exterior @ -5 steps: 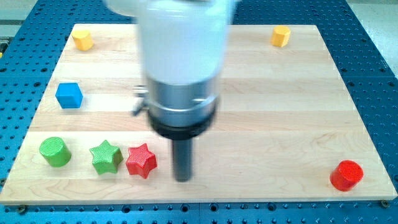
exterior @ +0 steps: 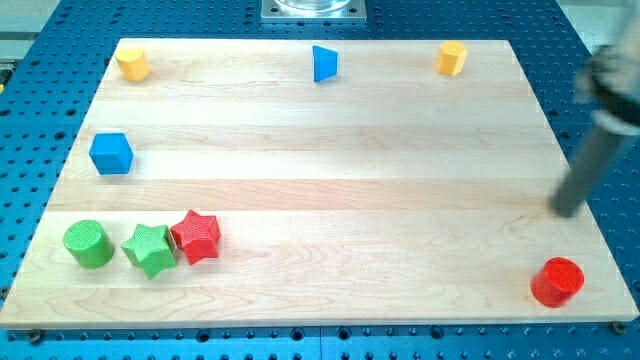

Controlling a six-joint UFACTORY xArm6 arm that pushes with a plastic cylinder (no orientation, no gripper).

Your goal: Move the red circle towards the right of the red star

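1. Since the earlier frame, my tip (exterior: 568, 211) has swung from beside the red star (exterior: 196, 236) to the right edge, and the star with the green star (exterior: 149, 249) has shifted left.
2. Red circle (exterior: 557, 281) sits lower right, below my tip, untouched.
3. No claw exists here; only the rod shows.

The rod's tip (exterior: 568, 210) stands at the board's right edge, above the red circle (exterior: 557, 281) and apart from it — motion-blurred. At the view's bottom left sit a green cylinder (exterior: 88, 244), a green star (exterior: 149, 249) and the red star (exterior: 197, 236), the two stars touching. A blue cube (exterior: 111, 153) lies above them — a blue triangle (exterior: 324, 63) sits between two yellow blocks (exterior: 133, 63) (exterior: 452, 58) along the top.
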